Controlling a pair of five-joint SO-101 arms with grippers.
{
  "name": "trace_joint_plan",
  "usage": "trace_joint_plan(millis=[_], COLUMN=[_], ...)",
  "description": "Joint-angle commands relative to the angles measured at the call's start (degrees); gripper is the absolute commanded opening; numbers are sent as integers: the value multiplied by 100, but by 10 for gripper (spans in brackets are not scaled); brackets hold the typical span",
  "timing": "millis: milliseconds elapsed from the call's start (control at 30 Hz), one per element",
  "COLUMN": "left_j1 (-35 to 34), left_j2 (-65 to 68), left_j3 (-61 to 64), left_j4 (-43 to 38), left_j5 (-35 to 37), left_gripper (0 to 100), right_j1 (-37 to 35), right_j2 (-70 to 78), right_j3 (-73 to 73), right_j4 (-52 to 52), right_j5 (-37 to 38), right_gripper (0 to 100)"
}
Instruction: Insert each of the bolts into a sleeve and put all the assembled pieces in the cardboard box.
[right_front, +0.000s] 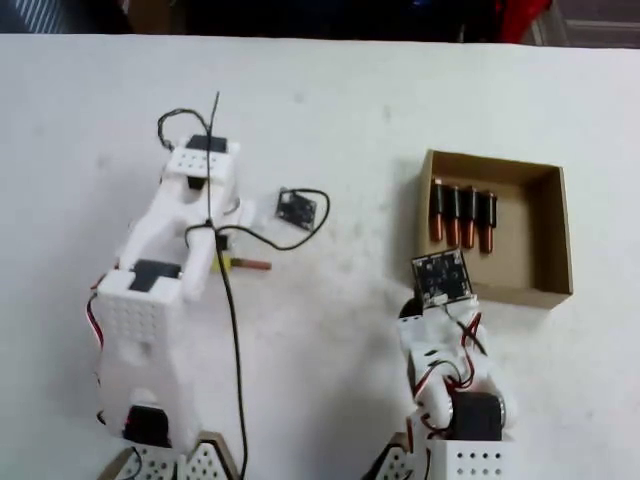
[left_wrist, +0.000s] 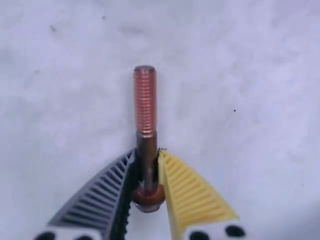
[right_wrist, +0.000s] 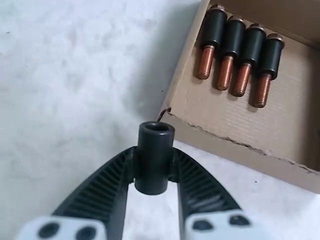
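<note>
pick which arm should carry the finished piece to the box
Right, probably: the right gripper holds the sleeve beside the cardboard box; the left gripper, holding the bolt, sits farther off.

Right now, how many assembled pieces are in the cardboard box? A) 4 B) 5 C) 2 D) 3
A: four assembled pieces lie side by side in the cardboard box; a bare bolt sits in the left gripper and an empty sleeve in the right gripper.
</note>
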Motion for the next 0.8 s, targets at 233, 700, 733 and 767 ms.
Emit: trace_joint_plan(millis=[233,700,733,767], left_j1=[-22,-48,-40,-40], left_j2=[-75,-708,-778,-848], left_j3=[-220,-220,-220,-220], left_j4=[158,571,607,624], left_j5=[70,79,79,79], left_gripper=[154,158,158,158], right_j1=[-4,-4,-4,-4], right_j2=[-57,-57,-57,-57], right_j3=[-62,-62,-62,-62], right_j4=[-127,-127,-127,-127], right_j5=[-44,-44,-44,-44], right_gripper=[16,16,16,16])
